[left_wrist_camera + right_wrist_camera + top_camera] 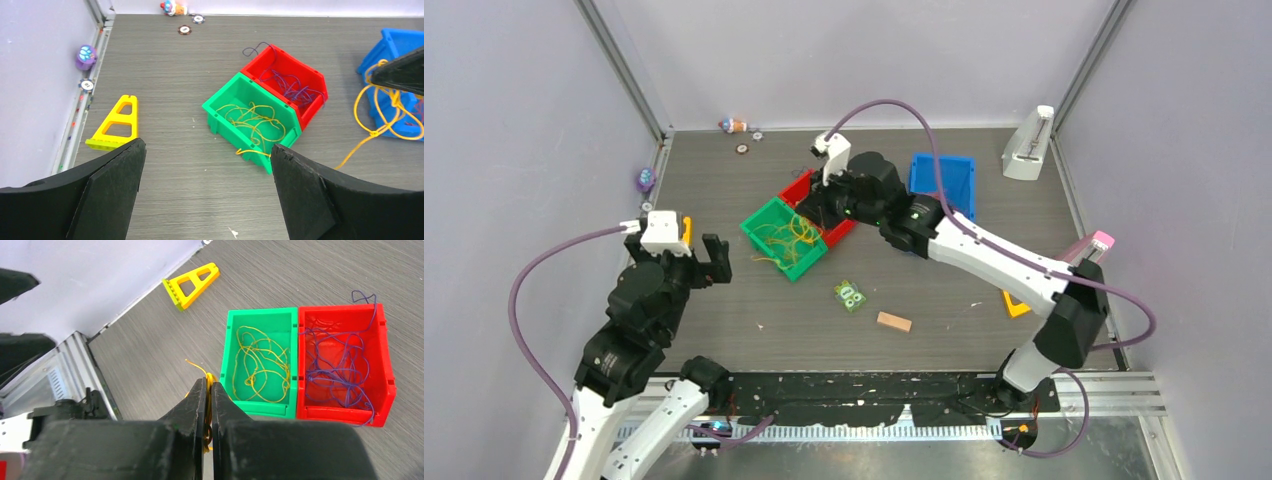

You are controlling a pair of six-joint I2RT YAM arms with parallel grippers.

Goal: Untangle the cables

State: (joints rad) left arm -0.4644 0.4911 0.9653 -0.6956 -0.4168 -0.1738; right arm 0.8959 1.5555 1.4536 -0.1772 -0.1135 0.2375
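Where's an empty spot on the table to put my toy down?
Bare table lies between the left gripper and green bin, and on the wood block's near side. Crowded mid-table: red bin against green, right gripper there pinching a yellow cable.

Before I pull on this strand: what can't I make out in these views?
Right wrist view: the right hand is shut on a thin yellow cable; its fingers hide the strand below them.
Top view: the right arm covers most of the red plastic bin, hiding its inside.
Left wrist view: the blue plastic bin is cut by the frame edge and covered by the right hand; contents unclear.
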